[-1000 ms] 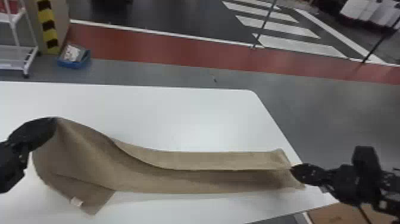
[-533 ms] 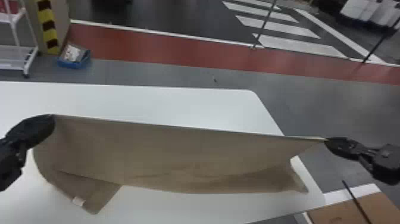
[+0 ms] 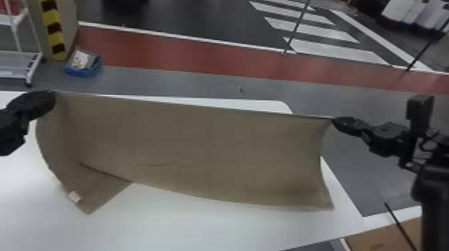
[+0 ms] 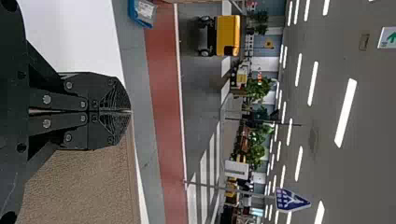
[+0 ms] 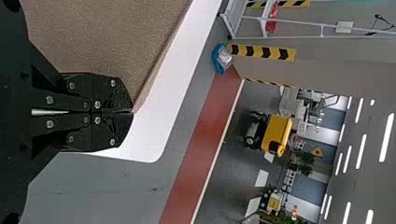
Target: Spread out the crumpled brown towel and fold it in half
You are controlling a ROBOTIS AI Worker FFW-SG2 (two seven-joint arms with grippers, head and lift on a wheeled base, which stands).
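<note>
The brown towel (image 3: 200, 150) hangs stretched between my two grippers, its upper edge nearly straight. Its lower left corner, with a white tag (image 3: 75, 197), lies on the white table. My left gripper (image 3: 53, 96) holds the upper left corner, and my right gripper (image 3: 335, 120) the upper right one. In the left wrist view, the left gripper (image 4: 130, 111) is closed at the edge of the towel (image 4: 93, 186). The right wrist view has the right gripper (image 5: 132, 112) pinching a corner of the towel (image 5: 102, 37).
The white table (image 3: 200, 230) extends under and in front of the towel. A brown cardboard piece (image 3: 384, 238) is at the lower right. Beyond the table, a blue bin (image 3: 83, 66) sits on the floor near a white rack (image 3: 20, 63).
My right gripper has risen away from the table's right side, lifting its corner. The towel's long upper edge went from lying low to hanging taut. The left gripper has moved too, but less.
</note>
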